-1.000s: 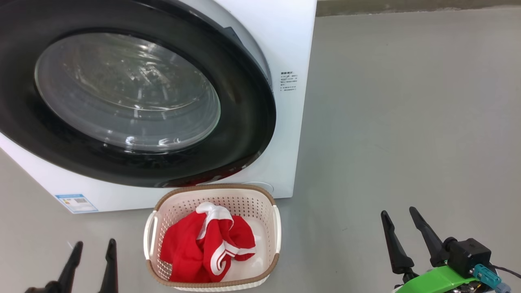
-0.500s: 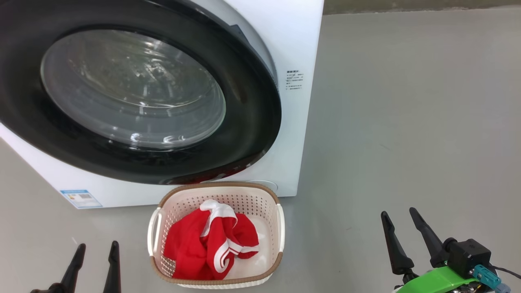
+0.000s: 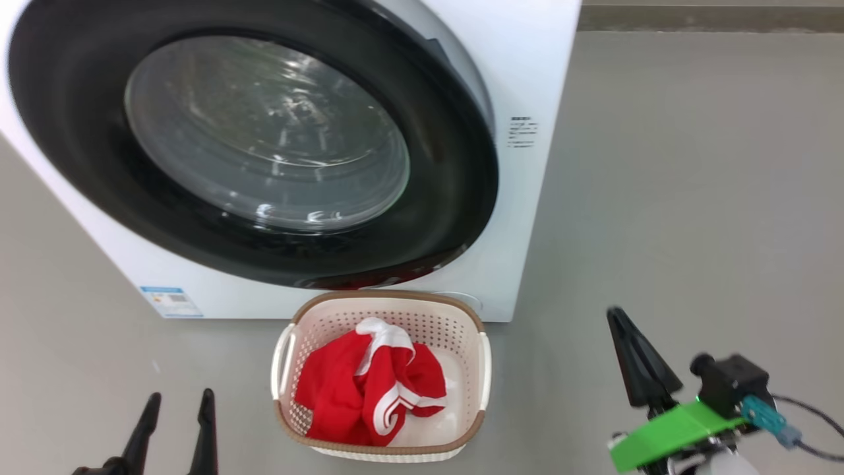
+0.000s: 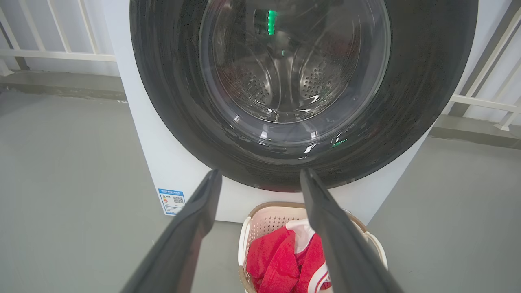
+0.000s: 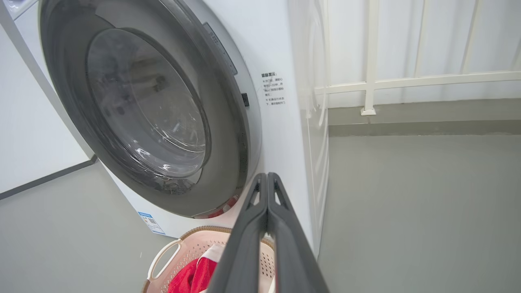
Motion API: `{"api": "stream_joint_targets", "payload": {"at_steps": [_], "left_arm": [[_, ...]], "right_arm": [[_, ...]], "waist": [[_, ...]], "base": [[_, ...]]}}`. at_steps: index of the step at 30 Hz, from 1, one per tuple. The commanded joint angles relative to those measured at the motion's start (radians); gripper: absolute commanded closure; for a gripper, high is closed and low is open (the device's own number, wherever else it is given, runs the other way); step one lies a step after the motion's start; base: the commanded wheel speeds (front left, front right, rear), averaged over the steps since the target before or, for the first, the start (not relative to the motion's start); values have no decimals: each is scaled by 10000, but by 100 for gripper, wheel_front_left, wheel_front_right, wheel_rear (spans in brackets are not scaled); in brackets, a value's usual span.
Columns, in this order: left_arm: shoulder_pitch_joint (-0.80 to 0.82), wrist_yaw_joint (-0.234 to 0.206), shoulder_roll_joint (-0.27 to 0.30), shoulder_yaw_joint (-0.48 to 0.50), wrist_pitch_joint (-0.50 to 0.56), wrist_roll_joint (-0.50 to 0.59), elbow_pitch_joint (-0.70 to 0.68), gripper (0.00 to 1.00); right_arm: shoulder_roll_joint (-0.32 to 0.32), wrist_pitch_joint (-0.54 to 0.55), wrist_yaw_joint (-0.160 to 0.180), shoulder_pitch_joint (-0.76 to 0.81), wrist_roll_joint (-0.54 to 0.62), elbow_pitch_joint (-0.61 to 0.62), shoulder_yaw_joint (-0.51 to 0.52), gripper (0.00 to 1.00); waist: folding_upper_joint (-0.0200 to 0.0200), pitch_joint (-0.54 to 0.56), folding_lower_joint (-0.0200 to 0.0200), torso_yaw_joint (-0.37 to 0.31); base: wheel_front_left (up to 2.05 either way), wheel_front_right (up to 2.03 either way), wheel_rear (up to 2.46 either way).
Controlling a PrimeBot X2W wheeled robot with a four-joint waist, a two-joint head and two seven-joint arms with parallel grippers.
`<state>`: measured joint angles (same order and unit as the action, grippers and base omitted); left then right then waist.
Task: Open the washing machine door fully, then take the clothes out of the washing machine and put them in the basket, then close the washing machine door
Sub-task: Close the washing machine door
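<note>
Since the washing machine door (image 3: 264, 132) looks shut flat against the washing machine (image 3: 534, 59), where are the clothes (image 3: 359, 389) sitting? /OP

They're in the basket (image 3: 379, 297). It's a red bundle with white trim, slumped toward the basket's left side. The basket stands on the grey floor (image 3: 692, 198) just in front of the washer, right under the bottom of the door's black rim. That rim even picks up a red reflection (image 3: 376, 280). /reply

ok, and the robot's 2 arms? /OP

In the head view both sit low and close to the camera, 1 on each side of the basket, clear of it and touching nothing. On the left gripper (image 3: 182, 396) the jaws are spread wide with nothing between them. In its wrist view the 2 fingers frame the door's lower rim and the basket. On the right gripper (image 3: 618, 315) the jaws are pressed together into 1 dark spike, clenched on nothing, and a bit blurred in the head view. Its wrist view shows the tips meeting, pointed near the washer's right front edge, with a white railing (image 5: 407, 81) behind. /reply

Anything visible through the window? /OP

The left wrist view shows the perforated steel drum (image 4: 285, 81) behind the glass, plus a green glint (image 4: 270, 21) near the top. A blue label (image 3: 170, 301) sits at the washer's lower left front corner. /reply
</note>
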<state>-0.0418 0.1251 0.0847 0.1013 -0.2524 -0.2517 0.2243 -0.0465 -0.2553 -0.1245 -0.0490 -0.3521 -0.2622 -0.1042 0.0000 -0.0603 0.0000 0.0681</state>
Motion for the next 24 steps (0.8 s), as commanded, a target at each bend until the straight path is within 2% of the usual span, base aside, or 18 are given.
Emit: {"api": "stream_joint_targets", "payload": {"at_steps": [1,7,13,24], "left_arm": [[275,56,49,225,-93,118,-307,0],[338,56,-111,-114,-93,117,-370,0],[504,56,-200,-452,-93,72,-400,0],[1239,56,-307,-1004,-93,-195,-448,0]], "right_arm": [[-49,-65,-62,-675,-77,194,-405,100],[-45,-65,-62,-1735,-176,15,-937,100],[-43,-65,-62,-2486,-402,-167,-1048,100],[-127,-65,-62,-3977,-408,-827,-481,100]], "waist": [[0,-24,0,328],[0,-164,0,832],[0,-378,0,1259],[0,-1369,0,2049]], "base": [[0,0,0],[0,0,0],[0,0,0],[0,0,0]]}}
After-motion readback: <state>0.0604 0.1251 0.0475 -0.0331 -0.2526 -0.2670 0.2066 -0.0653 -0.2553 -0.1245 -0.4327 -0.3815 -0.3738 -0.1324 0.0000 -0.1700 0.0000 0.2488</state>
